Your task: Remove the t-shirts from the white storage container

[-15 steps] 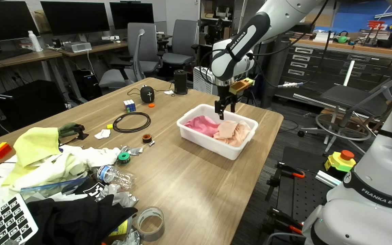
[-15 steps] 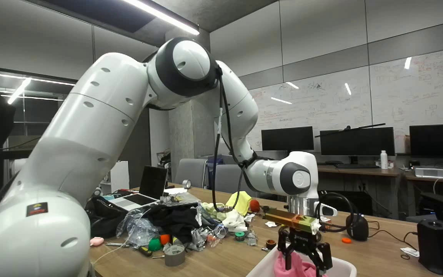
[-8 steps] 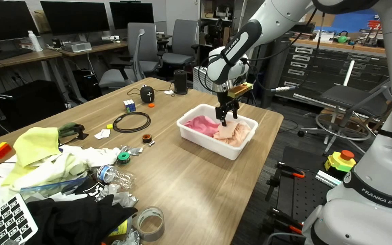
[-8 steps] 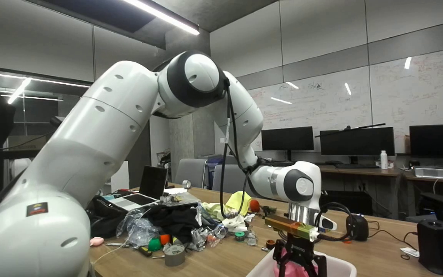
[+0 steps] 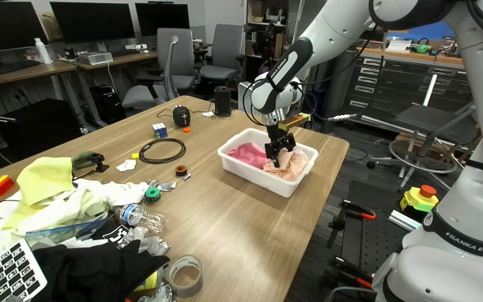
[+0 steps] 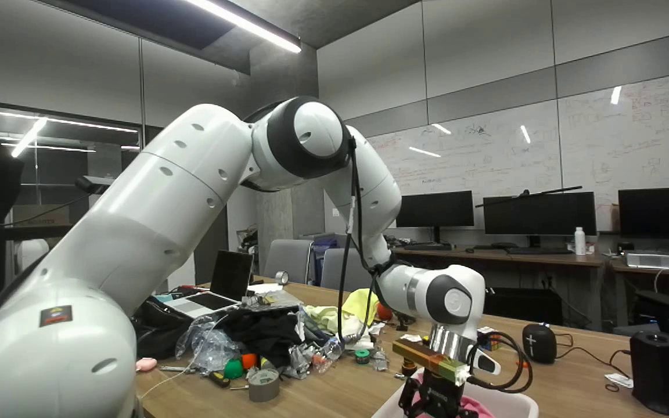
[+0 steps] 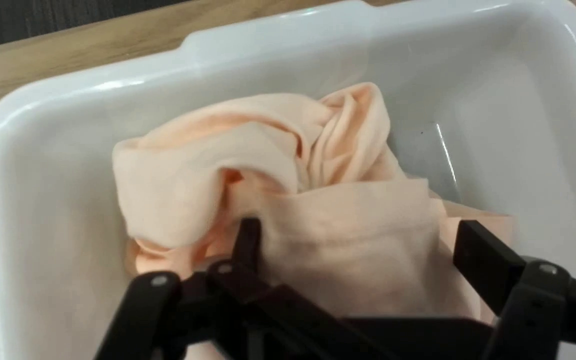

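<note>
My hand (image 7: 358,232), spread wide and empty, hangs over the peach shirt (image 7: 168,190) in the white container (image 7: 268,42), so I should ease lower for a deep pinch.

The arm (image 6: 316,129) arches down to the white container (image 6: 514,403) in an exterior view, pink cloth (image 6: 477,407) showing inside it.

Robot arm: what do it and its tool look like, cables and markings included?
The arm is glossy white, with rounded segments and black bands; its base band reads FRANKA EMIKA. Black cables loop alongside. A gold-and-green bar shows by the silver collar, above the black, jointed tool.
</note>
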